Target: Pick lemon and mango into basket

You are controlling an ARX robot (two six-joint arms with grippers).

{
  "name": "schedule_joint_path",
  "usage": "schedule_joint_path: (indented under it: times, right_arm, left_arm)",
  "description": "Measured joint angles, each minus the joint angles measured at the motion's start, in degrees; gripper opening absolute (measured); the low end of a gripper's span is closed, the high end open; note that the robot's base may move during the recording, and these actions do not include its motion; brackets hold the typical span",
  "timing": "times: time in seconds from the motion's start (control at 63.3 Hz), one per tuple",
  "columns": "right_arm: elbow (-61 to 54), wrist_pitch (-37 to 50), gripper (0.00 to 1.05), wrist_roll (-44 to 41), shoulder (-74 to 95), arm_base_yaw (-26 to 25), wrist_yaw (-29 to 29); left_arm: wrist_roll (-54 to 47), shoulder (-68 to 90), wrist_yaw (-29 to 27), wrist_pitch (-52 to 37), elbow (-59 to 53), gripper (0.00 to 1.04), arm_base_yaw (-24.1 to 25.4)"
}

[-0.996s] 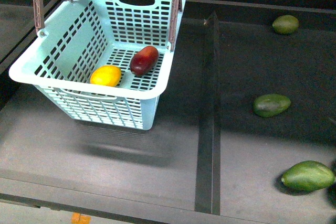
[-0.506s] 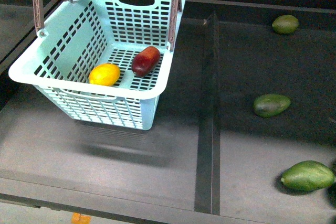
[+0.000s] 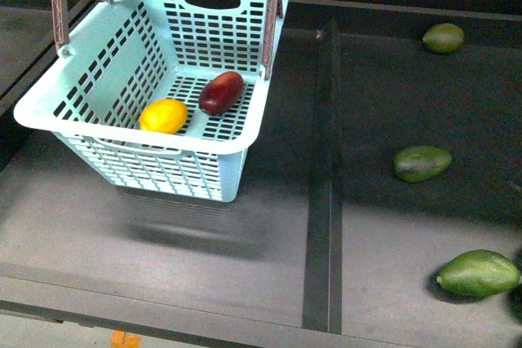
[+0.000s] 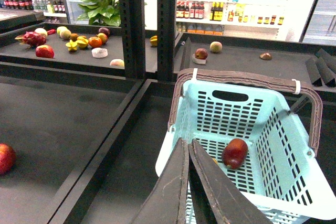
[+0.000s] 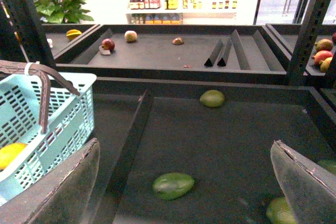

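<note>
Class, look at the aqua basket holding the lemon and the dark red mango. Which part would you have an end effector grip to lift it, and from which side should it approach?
Grip the brown swing handles, probably at the middle of their top bar, coming down from above. They stand raised over the basket, leaving clearance beneath, while the slotted walls are wide and slanted, likely too broad to pinch.

The shelf is viewed steeply from above in the front view; both wrist views are aimed low and level toward distant shop shelving. The basket (image 3: 147, 132) (image 4: 273, 145) (image 5: 47, 124) is shared by all three.
</note>
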State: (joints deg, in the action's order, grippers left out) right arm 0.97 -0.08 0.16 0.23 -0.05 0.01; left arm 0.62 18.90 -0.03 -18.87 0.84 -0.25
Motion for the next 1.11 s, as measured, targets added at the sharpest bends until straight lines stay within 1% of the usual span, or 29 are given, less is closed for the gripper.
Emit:
schedule_joint_path:
  times: [0.411, 0.443, 0.49, 1.106]
  right_arm:
    - [0.0, 0.0, 0.96, 0.0, 0.0, 0.0, 0.0]
    - [0.0, 0.0, 0.96, 0.0, 0.0, 0.0, 0.0]
    - [0.0, 0.0, 0.96, 0.0, 0.0, 0.0, 0.0]
    - [0.0, 0.0, 0.96, 0.0, 0.0, 0.0, 0.0]
  left_arm:
    - [0.0, -8.9, 0.0, 8.9, 0.0, 0.04, 0.0]
    - [0.0, -13.2, 0.0, 14.9, 0.0, 0.04, 0.0]
    - [0.0, -17.1, 0.0, 18.3, 0.0, 0.04, 0.0]
    - [0.0, -18.5, 0.0, 18.8, 0.0, 0.04, 0.0]
